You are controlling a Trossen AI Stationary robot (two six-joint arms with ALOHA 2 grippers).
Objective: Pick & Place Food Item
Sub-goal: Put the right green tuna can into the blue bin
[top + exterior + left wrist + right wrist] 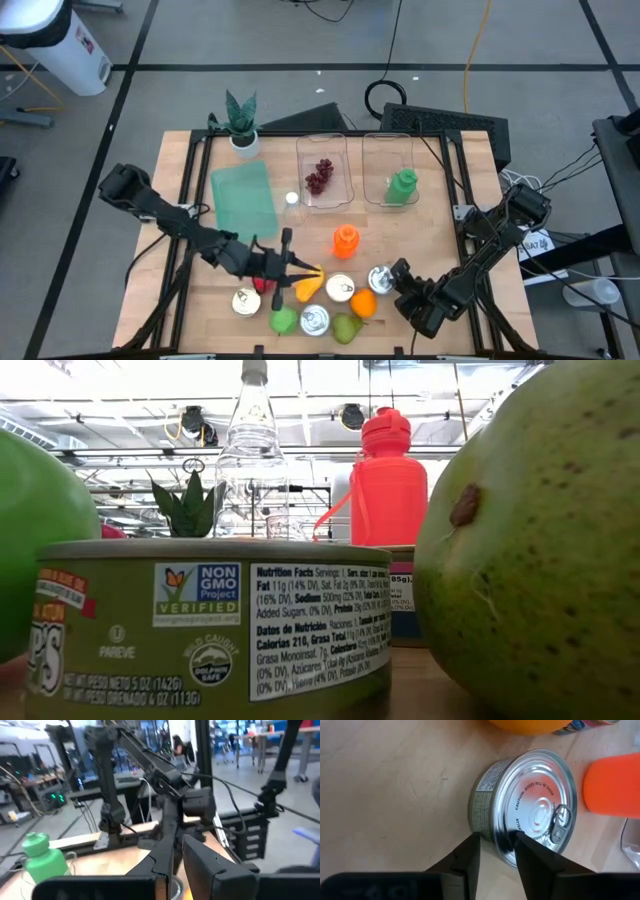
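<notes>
Grasp step in hand: right pincer (495, 847) low over desk (385, 785), fingers narrow, straddling rim of tin can (530, 805) lying near orange (530, 725). Not yet lifted. Left pincer (285, 262) nearly closed, over fruit cluster. Next: firm squeeze, straight lift.

The left gripper (312, 271) is seen high above a yellow fruit (309, 287), with a red item (264, 285) behind it. The right gripper (390, 276) is set at a can (380, 278), an orange (363, 303) just beside.
</notes>
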